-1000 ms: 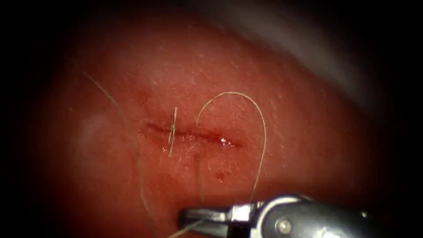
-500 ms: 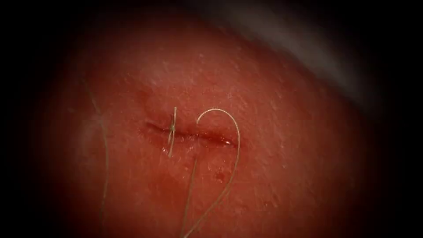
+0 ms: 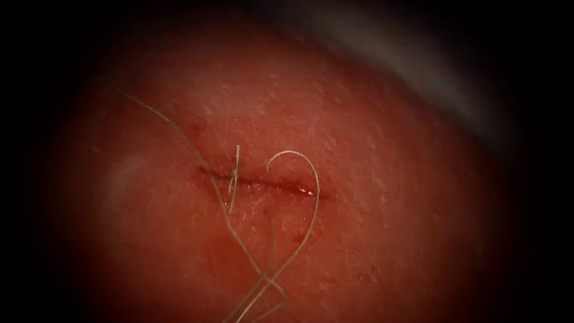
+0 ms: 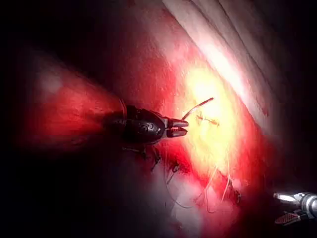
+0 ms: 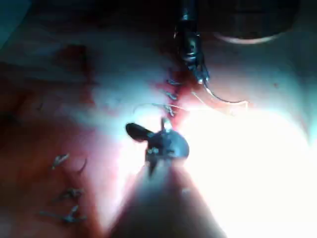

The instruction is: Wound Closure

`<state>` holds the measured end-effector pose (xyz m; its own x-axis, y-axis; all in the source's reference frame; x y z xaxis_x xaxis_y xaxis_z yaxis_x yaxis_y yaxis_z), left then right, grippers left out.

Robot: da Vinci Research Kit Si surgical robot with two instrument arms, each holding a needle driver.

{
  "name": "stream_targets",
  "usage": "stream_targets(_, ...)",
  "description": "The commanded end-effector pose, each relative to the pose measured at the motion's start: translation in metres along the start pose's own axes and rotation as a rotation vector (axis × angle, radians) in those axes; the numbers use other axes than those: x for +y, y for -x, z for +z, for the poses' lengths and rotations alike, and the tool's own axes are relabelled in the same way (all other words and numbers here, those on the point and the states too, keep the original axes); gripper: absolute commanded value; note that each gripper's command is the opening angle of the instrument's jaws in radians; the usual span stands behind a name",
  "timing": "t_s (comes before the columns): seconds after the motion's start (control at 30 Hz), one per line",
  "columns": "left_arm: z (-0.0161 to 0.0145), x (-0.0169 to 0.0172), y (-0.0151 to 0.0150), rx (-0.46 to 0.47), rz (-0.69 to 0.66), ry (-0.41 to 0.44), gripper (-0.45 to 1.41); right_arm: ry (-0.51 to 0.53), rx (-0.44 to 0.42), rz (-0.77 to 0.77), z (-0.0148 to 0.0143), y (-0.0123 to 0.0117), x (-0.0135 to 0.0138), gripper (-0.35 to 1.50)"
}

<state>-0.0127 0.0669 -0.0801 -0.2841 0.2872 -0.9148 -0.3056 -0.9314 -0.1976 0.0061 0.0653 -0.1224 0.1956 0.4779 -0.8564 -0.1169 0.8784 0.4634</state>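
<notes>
The thread [image 3: 311, 203] loop at the cut [image 3: 263, 182] has shrunk: slack is being pulled through the tissue [image 3: 388, 209]. The left hand [image 4: 185, 127] clenches the needle [image 4: 200, 105] near one end, out of the tissue. The right hand [image 4: 278, 208] is released and empty. The remaining slack probably needs drawing up.

On the tissue [image 3: 382, 197], thread [image 3: 302, 197] loops over the cut [image 3: 263, 182], apparently right of a knot [image 3: 233, 176].
</notes>
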Motion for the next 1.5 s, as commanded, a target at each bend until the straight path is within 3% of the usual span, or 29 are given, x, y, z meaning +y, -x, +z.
stream_targets(0.03, 0.0004, 0.0005, 0.0006, -0.001, -0.001, 0.002, -0.35, 0.017, 0.0, 0.003, -0.0004, 0.0007, 0.002, 1.33)
stream_targets(0.2, 0.0003, 0.0004, 0.0007, 0.0, -0.001, 0.005, -0.35, 0.039, -0.007, 0.005, -0.0008, 0.0023, 0.005, 1.31)
stream_targets(0.27, 0.0003, 0.0005, 0.0008, 0.0, -0.001, 0.004, -0.35, 0.131, -0.024, -0.031, 0.0012, 0.005, 0.009, 1.19)
stream_targets(0.47, 0.0004, 0.0006, 0.001, -0.006, 0.002, 0.004, -0.35, 0.218, -0.045, -0.123, 0.0045, 0.0091, 0.0132, 1.16)
stream_targets(0.93, 0.0005, 0.0007, 0.0012, -0.009, 0.004, 0.004, -0.35, 0.275, -0.073, -0.208, 0.008, 0.0147, 0.015, 1.13)
stream_targets(1.27, 0.0004, 0.0008, 0.0011, -0.009, 0.004, 0.003, -0.35, 0.282, -0.074, -0.218, 0.0106, 0.0147, 0.0134, 0.99)
stream_targets(1.33, 0.0004, 0.0008, 0.0011, -0.009, 0.004, 0.003, -0.35, 0.271, -0.075, -0.219, 0.0105, 0.0147, 0.0133, 0.84)
stream_targets(1.43, 0.0004, 0.0008, 0.0012, -0.009, 0.004, 0.004, -0.35, 0.204, -0.083, -0.236, 0.0098, 0.0148, 0.0131, -0.35)
stream_targets(1.5, 0.0004, 0.0007, 0.0012, -0.009, 0.004, 0.004, -0.35, 0.165, -0.087, -0.238, 0.009, 0.0148, 0.0128, -0.35)
